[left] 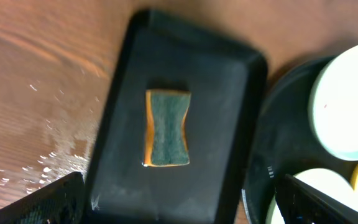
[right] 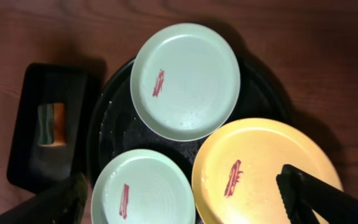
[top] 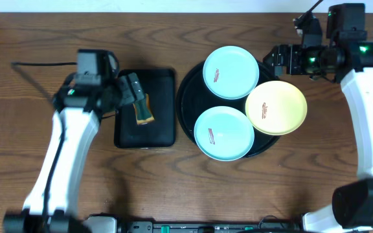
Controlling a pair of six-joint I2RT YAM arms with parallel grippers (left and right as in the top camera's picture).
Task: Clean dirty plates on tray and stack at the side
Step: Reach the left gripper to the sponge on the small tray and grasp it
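Left gripper (top: 135,94), centre-left: jaws spread wide, holding nothing, above the sponge (left: 166,129), which lies flat on the small tray (left: 222,93). Round tray (top: 185,97), centre: carries upper blue plate (top: 230,71), lower blue plate (top: 224,133) and yellow plate (top: 276,107) at right, each smeared. Right gripper (top: 278,59), upper right: spread wide, empty.

A small rectangular black tray (top: 159,126) with rounded corners and a low raised rim lies flat on the brown wood-grain surface (top: 44,32). Near its middle rests a sponge (left: 166,129), narrowed at the waist, with its dark green scouring face up and an orange body showing along the edge. The sponge's long side runs along the tray's length. Small water droplets (left: 53,135) glisten on the wood just beside the tray.
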